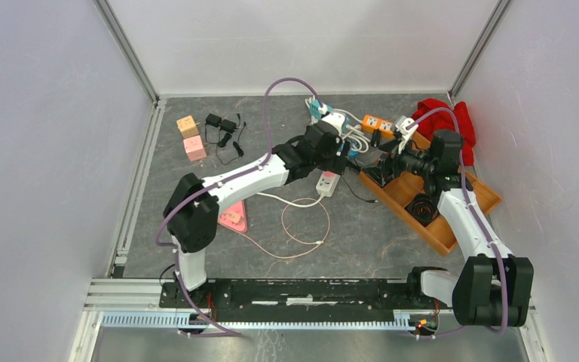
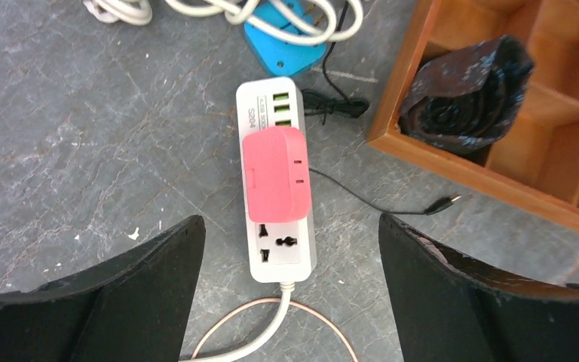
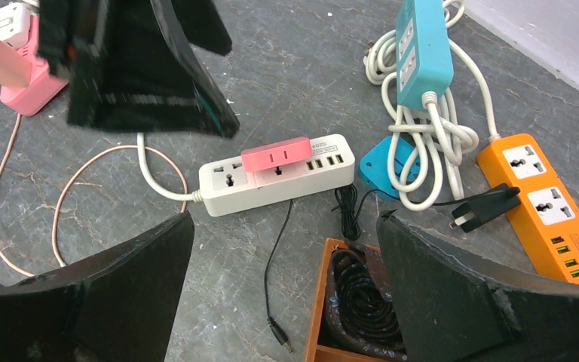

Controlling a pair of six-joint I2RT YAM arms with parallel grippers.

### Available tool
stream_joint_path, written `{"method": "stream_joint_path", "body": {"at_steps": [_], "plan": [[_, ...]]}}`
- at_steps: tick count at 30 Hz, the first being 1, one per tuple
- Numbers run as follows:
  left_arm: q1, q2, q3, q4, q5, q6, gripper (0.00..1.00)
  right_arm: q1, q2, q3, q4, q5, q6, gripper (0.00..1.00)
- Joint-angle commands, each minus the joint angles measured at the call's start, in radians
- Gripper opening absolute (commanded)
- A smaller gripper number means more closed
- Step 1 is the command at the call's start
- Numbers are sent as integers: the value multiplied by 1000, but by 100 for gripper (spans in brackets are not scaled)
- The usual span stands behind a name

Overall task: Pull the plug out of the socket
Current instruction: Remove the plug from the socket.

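A pink plug (image 2: 275, 173) sits in the middle sockets of a white power strip (image 2: 280, 253) lying on the grey table. It also shows in the right wrist view (image 3: 275, 157) on the strip (image 3: 226, 181). My left gripper (image 2: 290, 222) is open and empty and hovers above the strip, with one finger on each side of it and touching nothing. In the top view it (image 1: 341, 156) is just beyond the strip (image 1: 328, 183). My right gripper (image 3: 285, 219) is open and empty over the corner of the wooden tray, to the right of the strip.
A wooden tray (image 1: 452, 234) with a coiled black cable (image 3: 362, 298) lies at the right. An orange strip (image 3: 543, 204), a blue strip (image 3: 422, 45) with a coiled white cord and a black plug (image 3: 486, 205) lie behind. A thin black cable (image 3: 271, 264) and a pink cord loop (image 1: 301, 226) lie on the table.
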Motion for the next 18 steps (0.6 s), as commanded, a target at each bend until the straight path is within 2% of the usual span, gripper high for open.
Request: {"method": "stream_joint_path", "body": {"at_steps": [1,7,15,18], "plan": [[-37,71,92,-81,-144,70,87,-15,27,30,-3,-7,13,98],[-48,157,161,-93,-161,82,79,-31,46,34,-9,-19,19,98],[-47,250,210,-87,-144,102,78,-39,53,31,-8,-32,21,98],[-47,268,216,-80,-145,115,74,-38,59,31,-8,-38,21,98]]}}
